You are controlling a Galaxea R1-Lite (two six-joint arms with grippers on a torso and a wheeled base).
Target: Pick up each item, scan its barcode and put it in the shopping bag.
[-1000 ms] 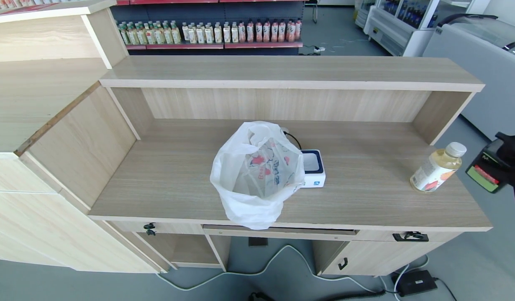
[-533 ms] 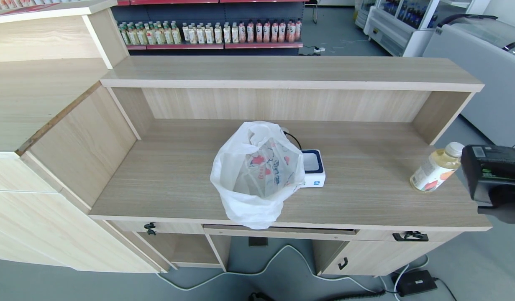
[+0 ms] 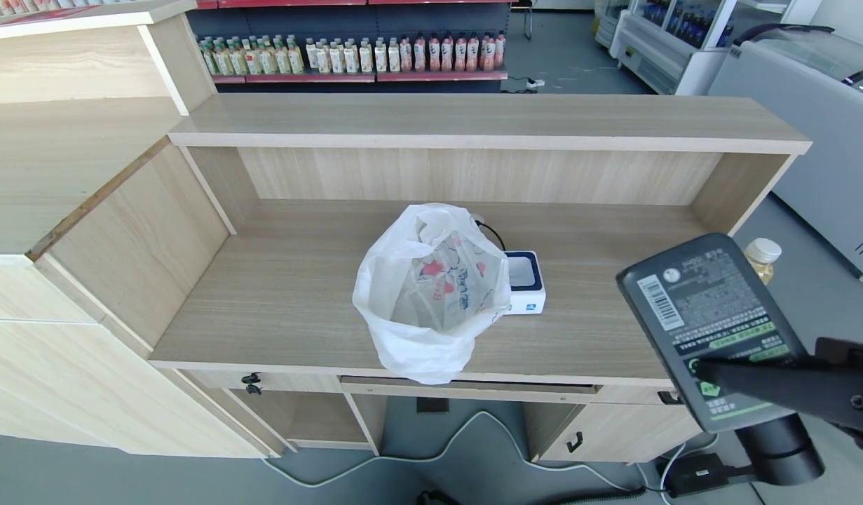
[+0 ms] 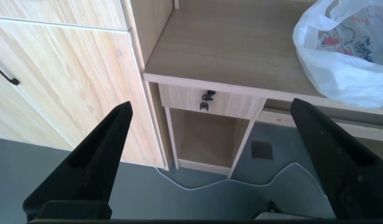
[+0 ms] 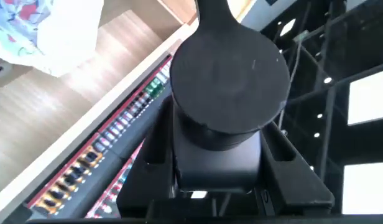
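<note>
Right gripper [image 3: 711,370] has its fingers closed on a black bottle [image 3: 711,330], one finger lying across the lower part of the label and the other behind the body. The bottle hangs in the air at the right end of the wooden counter [image 3: 298,294], in front of its right front corner. It is tilted, with its round black cap toward the robot and its base pointing away. Its back label faces upward, with the white barcode [image 3: 660,302] near the base end. It is well apart from both the bag and the scanner.

A white plastic shopping bag [image 3: 431,301] stands near the middle of the counter at the front edge, its bottom bulging slightly over the edge. Its mouth is open and its side carries a red and blue print. Whether anything lies inside cannot be told.

A white and blue barcode scanner [image 3: 528,282] with a dark top window sits just to the right of the bag, touching the plastic. A clear drink bottle [image 3: 763,254] with a white cap and yellowish liquid stands at the counter's right end, mostly hidden behind the black bottle.

The left gripper [image 4: 210,106] is high in front of the counter's left end, its fingers spread wide with nothing between them.

A shelf [image 3: 354,76] behind the counter holds a row of drink bottles.
</note>
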